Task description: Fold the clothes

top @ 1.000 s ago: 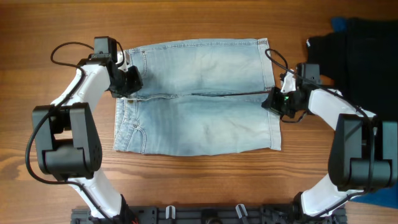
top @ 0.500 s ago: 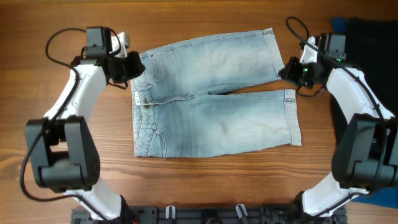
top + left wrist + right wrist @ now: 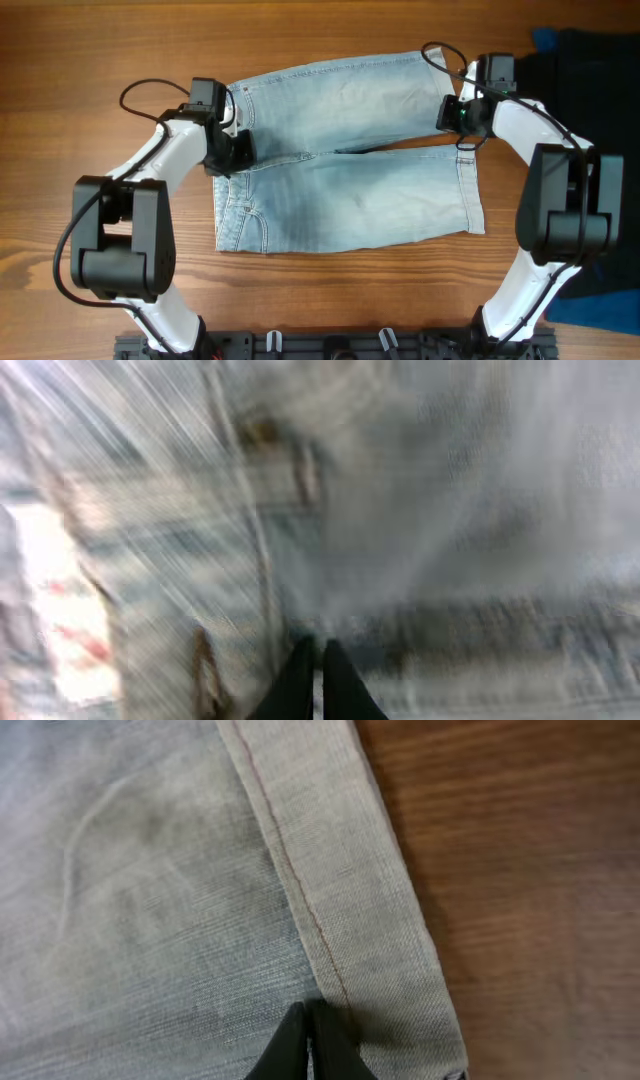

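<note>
Denim shorts (image 3: 350,180) lie flat, left fingers (image 3: 295,688) shut and pressing on waistband (image 3: 226,195), right fingers (image 3: 288,1048) shut and pressing on hem (image 3: 345,910), elbows outward.

Blur smears our left wrist view, so the denim shorts (image 3: 420,510) show no clear stitching there. From overhead we see the black garment (image 3: 590,70) cut off by the right edge, with the dark blue fabric (image 3: 546,38) mostly hidden by it
</note>
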You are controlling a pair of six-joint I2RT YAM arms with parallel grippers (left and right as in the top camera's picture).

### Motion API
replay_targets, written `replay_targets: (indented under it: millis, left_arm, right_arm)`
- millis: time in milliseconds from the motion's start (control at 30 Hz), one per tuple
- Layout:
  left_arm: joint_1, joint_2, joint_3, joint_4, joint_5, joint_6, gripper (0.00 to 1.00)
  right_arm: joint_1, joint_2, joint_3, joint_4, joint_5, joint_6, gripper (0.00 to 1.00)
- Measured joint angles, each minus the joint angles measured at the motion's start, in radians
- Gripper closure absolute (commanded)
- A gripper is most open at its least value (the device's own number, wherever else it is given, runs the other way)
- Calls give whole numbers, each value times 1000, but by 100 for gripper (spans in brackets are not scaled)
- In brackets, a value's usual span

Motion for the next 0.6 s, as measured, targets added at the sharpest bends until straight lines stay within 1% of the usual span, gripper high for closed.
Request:
replay_targets:
  millis: [100,167,267,333,367,433,467,500,533,567,600]
  left_arm:
    - [-3,4,-13,141,-100,13,96]
    - [0,5,-17,219,-152,47,96]
    - [3,5,-20,319,-189,88,96]
    - [3,5,-20,377,-197,98,96]
    - [3,5,-8,362,-196,98,96]
    - [3,-12,26,281,-178,80,96]
    - [3,-48,37,204,-141,52,96]
    - [3,-113,43,125,-76,18,96]
    - [2,-148,55,70,-16,2,96]
    - [-10,-172,63,28,66,-14,96]
    - [-24,-171,63,19,99,-20,96]
  right_arm:
    - [0,-6,1,-21,32,24,96]
    - [2,-13,1,-33,78,31,96]
    - [1,-15,12,-52,140,30,95]
    - [-4,-17,43,-93,151,26,93]
    - [-8,-30,74,-124,147,23,92]
    - [-13,-105,129,-243,116,22,92]
    - [-14,-178,148,-339,93,23,88]
    - [-14,-262,161,-411,71,23,78]
    - [-14,-326,176,-472,57,22,72]
    - [-14,-378,179,-521,48,19,60]
    - [-14,-395,179,-533,44,21,1]
